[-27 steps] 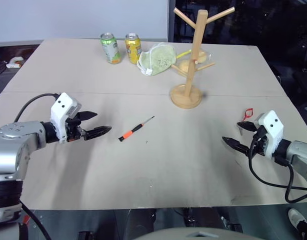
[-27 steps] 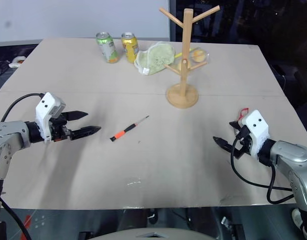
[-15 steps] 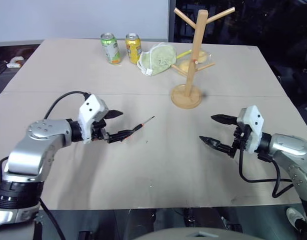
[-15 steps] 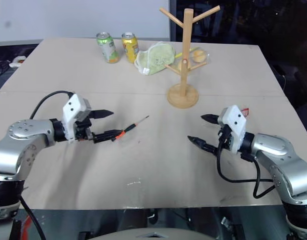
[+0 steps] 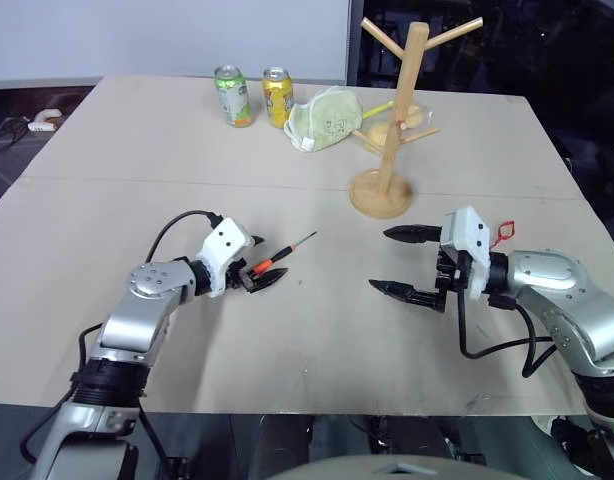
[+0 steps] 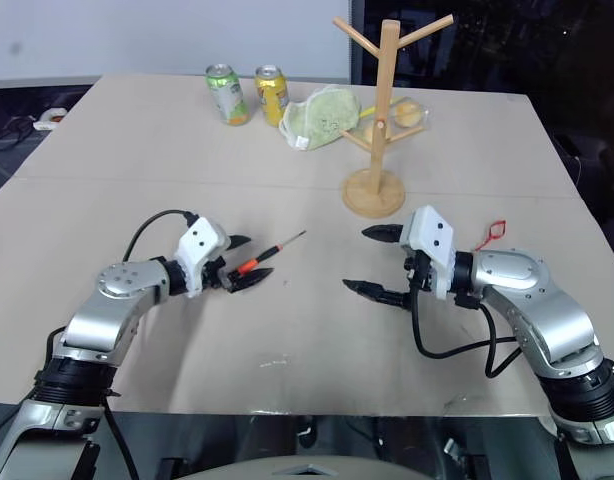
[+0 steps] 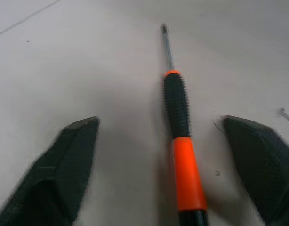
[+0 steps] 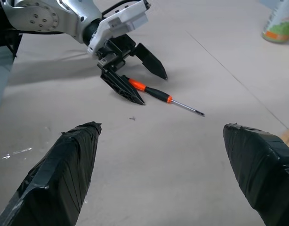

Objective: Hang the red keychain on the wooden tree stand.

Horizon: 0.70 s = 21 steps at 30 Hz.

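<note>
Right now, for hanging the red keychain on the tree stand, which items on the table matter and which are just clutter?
Belongs to the job:
- red keychain, lying on the table beside the right arm
- wooden tree stand

Just lying about:
- screwdriver, between the open fingers of the left end effector
- green can
- yellow can
- pale green cloth

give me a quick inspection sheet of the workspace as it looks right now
surface: tan table, seam across the far part.
job's things: red keychain flat on the table behind the right gripper, unheld; wooden tree stand upright, pegs bare.
clutter: two cans, green pouch, yellowish items behind the stand, screwdriver.
grippers: left gripper open, straddling the screwdriver handle; right gripper open, holding nothing.
cables: black cable looped at each wrist.
surroundings: white object off the table's left edge.
</note>
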{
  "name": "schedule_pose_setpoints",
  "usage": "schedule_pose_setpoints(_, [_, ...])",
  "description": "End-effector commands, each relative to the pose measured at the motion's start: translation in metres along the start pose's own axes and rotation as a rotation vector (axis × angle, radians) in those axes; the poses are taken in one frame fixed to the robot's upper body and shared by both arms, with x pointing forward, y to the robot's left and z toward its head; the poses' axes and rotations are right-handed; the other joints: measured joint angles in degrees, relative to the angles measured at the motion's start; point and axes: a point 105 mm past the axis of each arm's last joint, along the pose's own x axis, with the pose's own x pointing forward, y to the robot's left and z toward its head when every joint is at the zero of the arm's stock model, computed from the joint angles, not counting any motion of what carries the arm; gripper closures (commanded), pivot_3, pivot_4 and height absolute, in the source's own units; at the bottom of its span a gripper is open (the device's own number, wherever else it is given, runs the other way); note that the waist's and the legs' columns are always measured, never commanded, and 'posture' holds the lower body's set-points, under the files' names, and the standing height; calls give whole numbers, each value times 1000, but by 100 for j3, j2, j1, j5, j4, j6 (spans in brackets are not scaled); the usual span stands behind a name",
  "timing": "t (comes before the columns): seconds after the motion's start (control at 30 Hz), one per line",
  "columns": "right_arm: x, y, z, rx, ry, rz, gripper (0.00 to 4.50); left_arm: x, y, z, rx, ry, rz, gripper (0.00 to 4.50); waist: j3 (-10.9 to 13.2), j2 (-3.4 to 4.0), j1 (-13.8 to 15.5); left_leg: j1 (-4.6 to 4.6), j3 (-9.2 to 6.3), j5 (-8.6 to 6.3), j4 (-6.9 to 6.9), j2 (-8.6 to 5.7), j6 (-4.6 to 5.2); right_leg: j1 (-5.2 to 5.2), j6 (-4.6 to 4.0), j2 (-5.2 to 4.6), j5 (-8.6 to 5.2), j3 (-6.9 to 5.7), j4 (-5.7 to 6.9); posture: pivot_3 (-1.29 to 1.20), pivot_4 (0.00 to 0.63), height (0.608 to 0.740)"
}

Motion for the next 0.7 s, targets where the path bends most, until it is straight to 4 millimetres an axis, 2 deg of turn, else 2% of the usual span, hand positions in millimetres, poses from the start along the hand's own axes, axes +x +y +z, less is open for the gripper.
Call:
schedule_pose_setpoints(0.03, [-3,-2,12,-53,-24,1,0,-2,-5,-12,-8,46,-26,1946,-5,8,-2,0,-2,0,0,0,0,0,0,0,0,-2,0,0,150,740])
schedule_pose_setpoints(0.07, [-2,-2,12,-53,-24,2,0,-3,-4,-13,-10,54,-21,2546,-6,11,-2,0,-4,0,0,1,0,1,0,0,0,-3,1,0,150,740])
schedule_pose_setpoints(0.1, [-2,-2,11,-54,-24,2,0,-4,-3,-16,-12,71,-19,2766,-8,14,-3,0,-5,0,0,1,0,1,0,0,0,-3,1,0,150,740])
schedule_pose_setpoints(0.2, [-1,-1,9,-53,-23,5,0,-7,-1,-20,-14,95,-15,4178,-14,23,-23,1,-8,0,1,2,0,1,0,2,0,-3,3,0,150,740])
schedule_pose_setpoints(0.23, [-1,-1,9,-52,-23,5,0,-7,0,-20,-12,98,-13,4462,-16,27,-28,1,-10,0,1,2,0,1,0,3,0,-3,4,0,150,740])
schedule_pose_setpoints(0.4, [-1,-2,8,-55,-27,6,0,-12,9,-17,-6,103,12,4462,-19,32,-37,2,-24,0,2,5,0,1,0,10,0,-3,5,0,150,740])
schedule_pose_setpoints(0.53, [-1,0,14,-64,-48,14,0,-25,25,-6,-19,88,72,4462,-18,32,-46,3,-32,0,3,9,0,0,0,18,0,-3,7,0,150,740])
schedule_pose_setpoints(0.7, [1,5,28,-74,-95,25,0,-52,74,19,-68,3,308,4462,-17,32,-15,2,-36,0,3,9,0,0,-1,19,0,-6,5,0,150,740])
